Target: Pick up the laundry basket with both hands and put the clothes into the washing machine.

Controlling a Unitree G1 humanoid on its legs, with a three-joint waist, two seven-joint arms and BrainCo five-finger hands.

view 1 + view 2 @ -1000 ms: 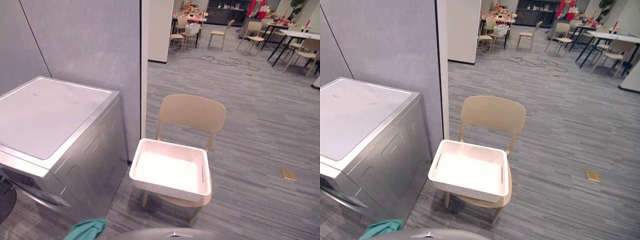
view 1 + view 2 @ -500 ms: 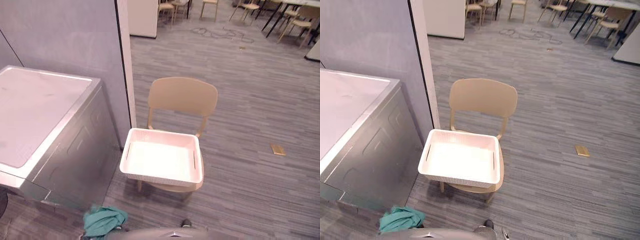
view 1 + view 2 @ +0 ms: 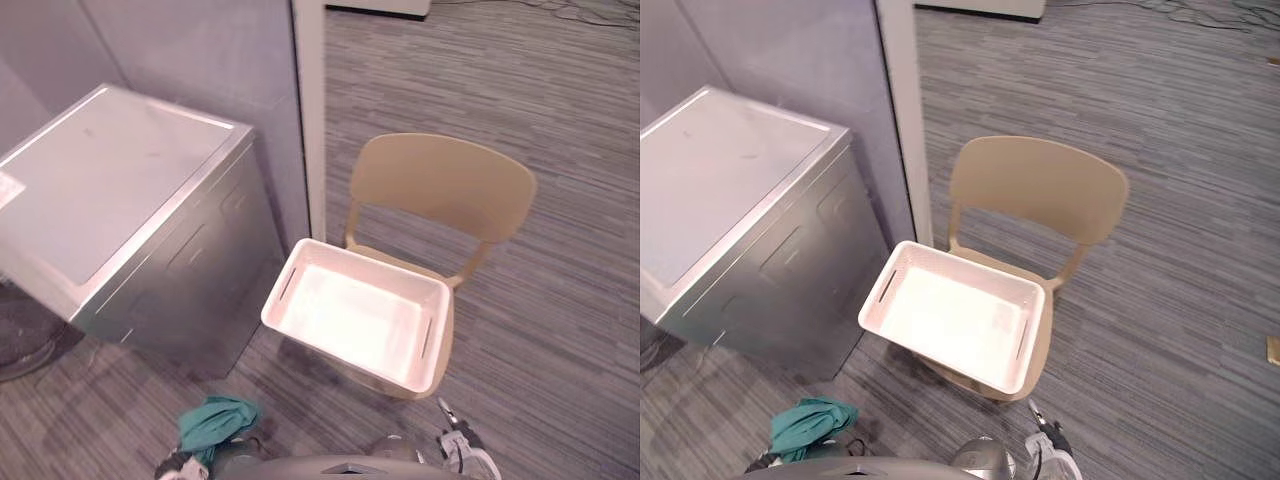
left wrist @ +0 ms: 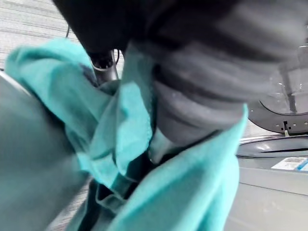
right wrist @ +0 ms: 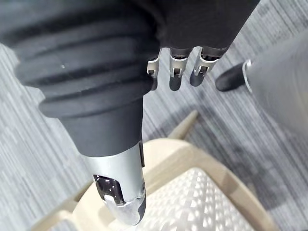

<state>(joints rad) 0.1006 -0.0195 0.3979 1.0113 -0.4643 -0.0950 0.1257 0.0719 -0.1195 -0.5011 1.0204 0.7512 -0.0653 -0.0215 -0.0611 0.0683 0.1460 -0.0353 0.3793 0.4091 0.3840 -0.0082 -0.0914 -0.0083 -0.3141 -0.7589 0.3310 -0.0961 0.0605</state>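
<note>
The white woven laundry basket [image 3: 357,318] sits empty on the seat of a beige chair [image 3: 440,190]. To its left stands the silver washing machine [image 3: 110,190], its round door [image 4: 284,115] showing in the left wrist view. A teal cloth [image 3: 215,420] hangs low at the front left, off the floor. It is bunched round my left hand [image 4: 192,91], whose fingers are wrapped in it. My right hand [image 5: 173,72] hangs with relaxed fingers and a straight thumb above the chair's front edge, holding nothing; it also shows at the bottom right [image 3: 1045,445].
A grey partition wall [image 3: 200,50] with a white post [image 3: 310,120] rises behind the machine and chair. Striped grey carpet [image 3: 560,330] stretches to the right of the chair. A dark round shape [image 3: 20,340] lies low at the machine's left.
The camera has tilted down and come closer, so the far dining area has left the picture. The teal cloth stays at the lower left. My right hand has come in at the bottom.
</note>
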